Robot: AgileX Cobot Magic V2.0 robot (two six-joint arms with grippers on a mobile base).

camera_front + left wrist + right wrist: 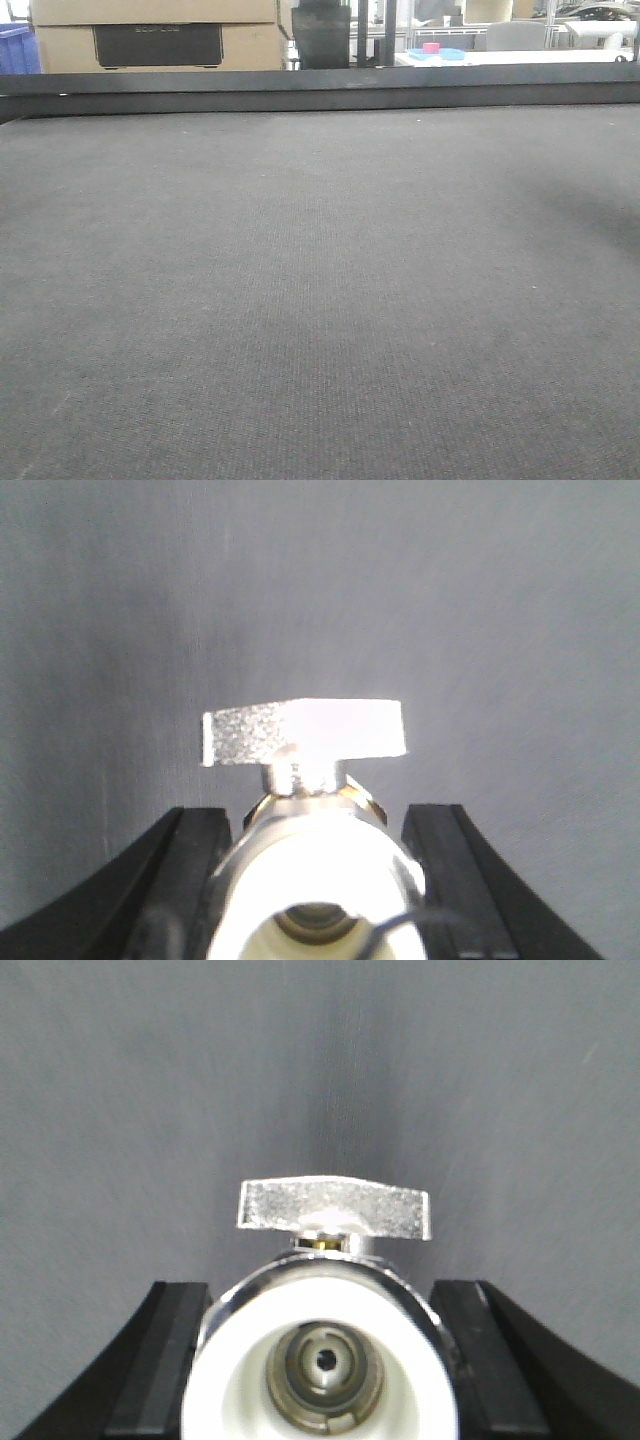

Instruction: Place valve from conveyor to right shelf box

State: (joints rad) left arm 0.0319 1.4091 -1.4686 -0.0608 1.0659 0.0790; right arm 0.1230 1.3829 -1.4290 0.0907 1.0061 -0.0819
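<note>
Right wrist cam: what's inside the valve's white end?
In the white cap of the valve: a grey metal insert with a small dark centre hole. Anything deeper is hidden, and the cap covers the body behind.

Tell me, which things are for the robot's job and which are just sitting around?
For the job: the left valve in the left gripper; the right valve in the right gripper; the conveyor.
Just lying about: cardboard box, blue bin, blue tray with a pink thing, all beyond the black rail.

The blurred left valve [312, 865] and the right valve [325, 1310] are cut off below
</note>
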